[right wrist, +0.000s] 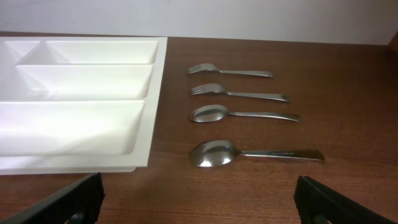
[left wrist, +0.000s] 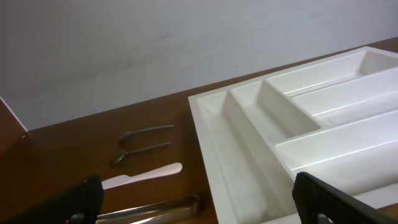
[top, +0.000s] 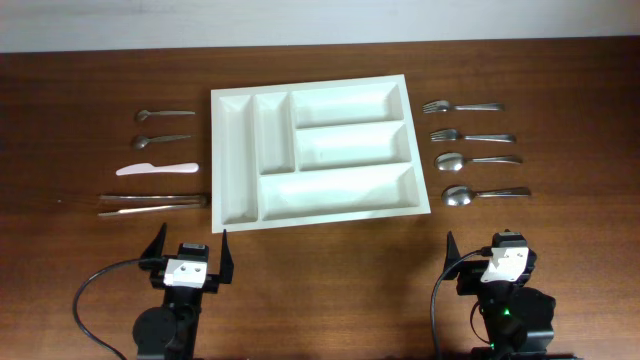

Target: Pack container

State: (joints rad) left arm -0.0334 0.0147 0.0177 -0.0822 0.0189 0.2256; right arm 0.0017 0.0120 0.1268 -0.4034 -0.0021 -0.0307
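The white five-compartment container (top: 232,150) lies empty at the table's middle; it also shows in the left wrist view (left wrist: 211,130) and the right wrist view (right wrist: 149,124). Left of it lie two small spoons (top: 165,114) (top: 160,140), a white knife (top: 157,169) and metal tongs (top: 152,204). Right of it lie two forks (top: 462,106) (top: 472,136) and two spoons (top: 478,159) (top: 485,194). My left gripper (top: 188,250) is open and empty near the front edge, below the tongs. My right gripper (top: 492,255) is open and empty, below the large spoon (right wrist: 255,153).
The wooden table (top: 330,270) ends at a pale wall at the back. Black cables (top: 95,290) run by each arm base at the front edge.
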